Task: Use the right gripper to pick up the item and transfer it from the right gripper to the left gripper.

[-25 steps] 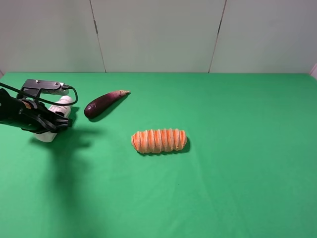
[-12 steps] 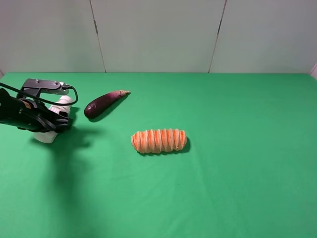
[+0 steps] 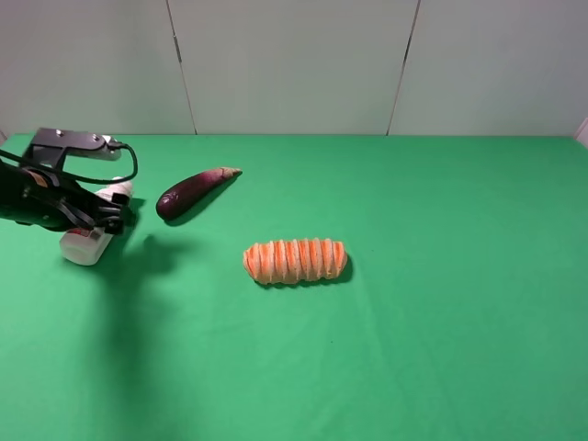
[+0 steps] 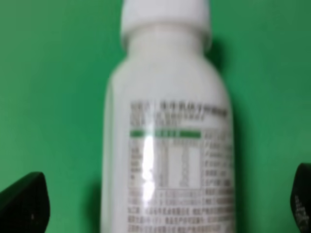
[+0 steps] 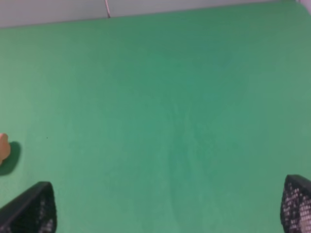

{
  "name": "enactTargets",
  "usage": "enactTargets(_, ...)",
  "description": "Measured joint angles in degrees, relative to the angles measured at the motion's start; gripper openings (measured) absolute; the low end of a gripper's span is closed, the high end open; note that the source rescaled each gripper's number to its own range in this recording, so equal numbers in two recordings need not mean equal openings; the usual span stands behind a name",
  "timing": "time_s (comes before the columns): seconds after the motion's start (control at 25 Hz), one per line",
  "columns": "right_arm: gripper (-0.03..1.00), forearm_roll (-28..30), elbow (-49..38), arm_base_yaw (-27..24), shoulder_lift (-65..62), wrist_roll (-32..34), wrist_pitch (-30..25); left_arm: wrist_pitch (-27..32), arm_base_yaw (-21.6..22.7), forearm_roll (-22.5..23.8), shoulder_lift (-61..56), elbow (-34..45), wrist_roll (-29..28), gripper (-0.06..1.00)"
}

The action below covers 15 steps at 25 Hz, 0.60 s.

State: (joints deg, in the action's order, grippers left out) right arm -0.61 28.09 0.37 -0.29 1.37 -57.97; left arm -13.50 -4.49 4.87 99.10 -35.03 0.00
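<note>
Counter (image 3: pixel 441 349) covered in flat green cloth. Behind it a pale panelled wall (image 3: pixel 294 64), seemingly grey-white; even light.

Both grippers spread wide

The left gripper (image 3: pixel 92 216) hangs low at the far left of the worktop, its black arm reaching in from the left edge, jaws apart and gripping nothing. The right gripper (image 5: pixel 165 206) shows only two widely separated fingertips (image 5: pixel 30 209).
</note>
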Motion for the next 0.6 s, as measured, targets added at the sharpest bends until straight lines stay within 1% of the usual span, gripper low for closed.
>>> enactTargets(0.28,1.0,0.0,0.0,0.0,0.0,0.0,0.0,8.4,0.0,0.0,-10.1,0.0,1.9,0.99)
enactTargets(0.6,1.0,0.0,0.0,0.0,0.0,0.0,0.0,15.7,0.0,0.0,-26.7,-0.1,2.0,1.0)
